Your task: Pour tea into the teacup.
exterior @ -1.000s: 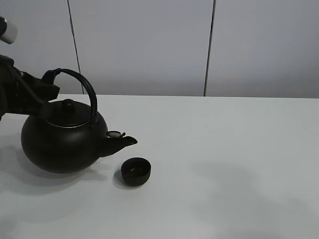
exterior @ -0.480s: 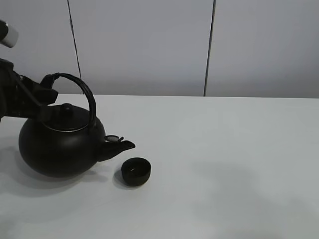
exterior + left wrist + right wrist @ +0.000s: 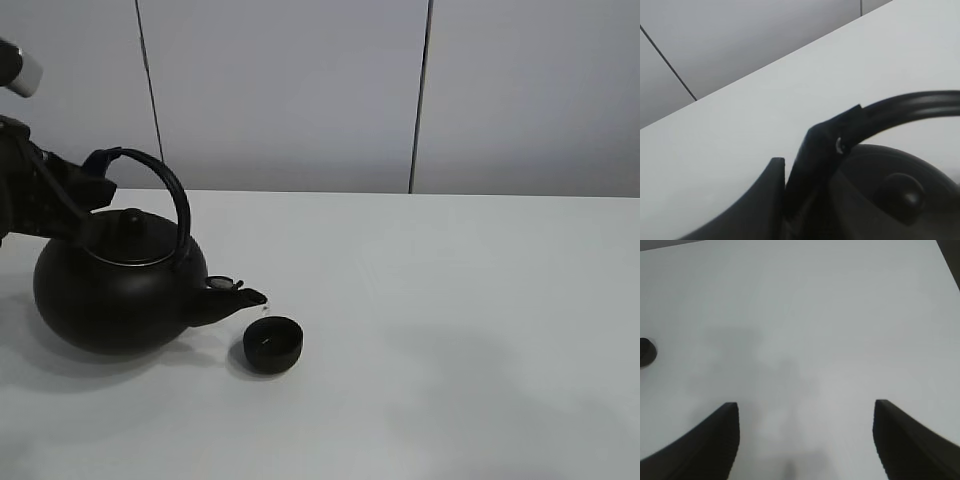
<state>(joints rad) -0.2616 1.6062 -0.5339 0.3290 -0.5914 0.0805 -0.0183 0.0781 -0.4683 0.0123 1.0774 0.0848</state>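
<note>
A big round black kettle [image 3: 110, 295] sits at the table's left, tipped so its short spout [image 3: 245, 298] points down just above and left of the teacup [image 3: 273, 344]. The teacup is a small, low black bowl on the table, and it shows again at the edge of the right wrist view [image 3: 646, 351]. My left gripper [image 3: 95, 165] is shut on the kettle's arched handle [image 3: 910, 107] at its left end. The lid knob [image 3: 902, 192] shows below the handle. My right gripper [image 3: 805, 435] hangs open over bare table with nothing between its fingers; it is outside the exterior view.
The white table [image 3: 450, 300] stretches to the right of the teacup. A grey panelled wall [image 3: 300, 90] stands behind the table's far edge.
The kettle has shifted a little left and tipped further, so its spout tip has dropped closer to the teacup. The teacup and the right gripper have not moved.
</note>
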